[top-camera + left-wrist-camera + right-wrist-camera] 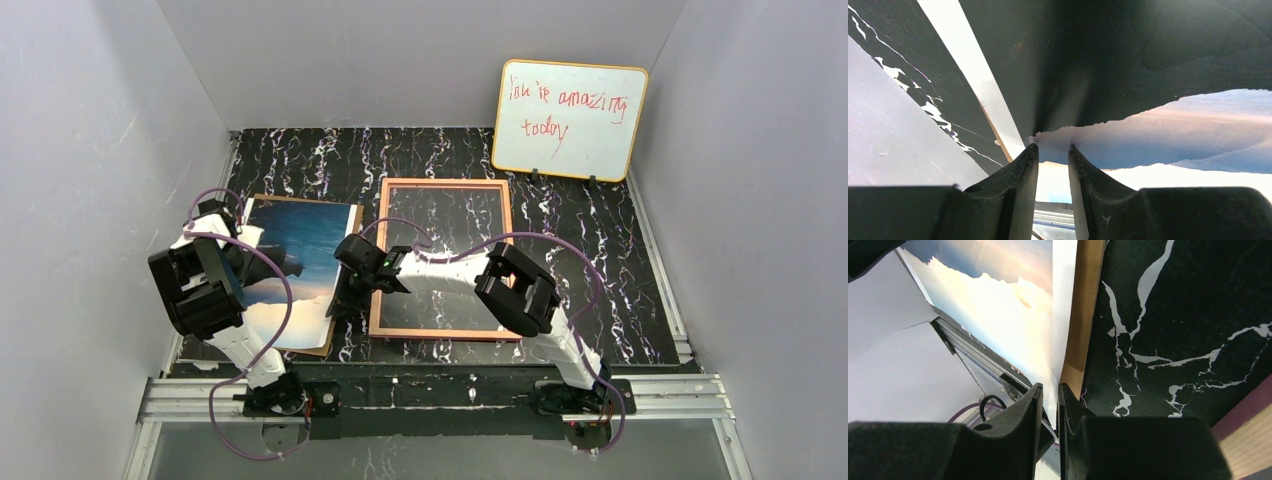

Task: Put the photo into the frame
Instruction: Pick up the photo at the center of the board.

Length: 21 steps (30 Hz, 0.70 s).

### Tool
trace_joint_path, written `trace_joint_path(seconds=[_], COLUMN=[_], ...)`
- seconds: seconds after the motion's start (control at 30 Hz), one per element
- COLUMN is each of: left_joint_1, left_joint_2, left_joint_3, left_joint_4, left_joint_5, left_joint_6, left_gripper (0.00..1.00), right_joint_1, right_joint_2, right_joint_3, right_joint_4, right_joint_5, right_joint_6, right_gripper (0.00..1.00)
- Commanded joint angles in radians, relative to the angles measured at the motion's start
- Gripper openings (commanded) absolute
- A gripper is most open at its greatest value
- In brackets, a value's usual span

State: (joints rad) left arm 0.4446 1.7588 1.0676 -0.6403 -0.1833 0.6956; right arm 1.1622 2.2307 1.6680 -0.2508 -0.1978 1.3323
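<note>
My right gripper (1049,389) pinched the edge of the photo (1013,300). My left gripper (1053,150) touched the photo, but I could not tell if it held it.

1. left arm (200,285): elbow folded high beside photo (305,235), at its left edge; left gripper (1050,148) touching that edge, fingers narrowly apart.
2. right arm (515,290): reaching leftward to photo's right edge; right gripper (1050,386) nipped on it, fingers near-closed.
</note>
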Motion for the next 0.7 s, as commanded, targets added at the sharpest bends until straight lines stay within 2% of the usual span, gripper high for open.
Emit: trace_joint_path(seconds=[0.0, 0.5, 0.67], left_joint_1=[0.014, 0.014, 0.013], left_joint_2=[0.081, 0.086, 0.087], left_joint_3=[-0.068, -0.067, -0.069], left_joint_4=[0.004, 0.001, 0.001], left_joint_5=[0.051, 0.053, 0.052], left_joint_6=[-0.002, 0.001, 0.002], left_gripper=[0.27, 0.26, 0.26], right_joint_1=[-0.007, -0.013, -0.013], right_joint_2=[-0.010, -0.031, -0.032], right_joint_3=[-0.033, -0.141, -0.137], right_joint_4=[0.065, 0.242, 0.269], right_joint_5=[-0.020, -0.048, -0.053], right_joint_6=[0.039, 0.106, 0.106], right_gripper=[0.26, 0.26, 0.24])
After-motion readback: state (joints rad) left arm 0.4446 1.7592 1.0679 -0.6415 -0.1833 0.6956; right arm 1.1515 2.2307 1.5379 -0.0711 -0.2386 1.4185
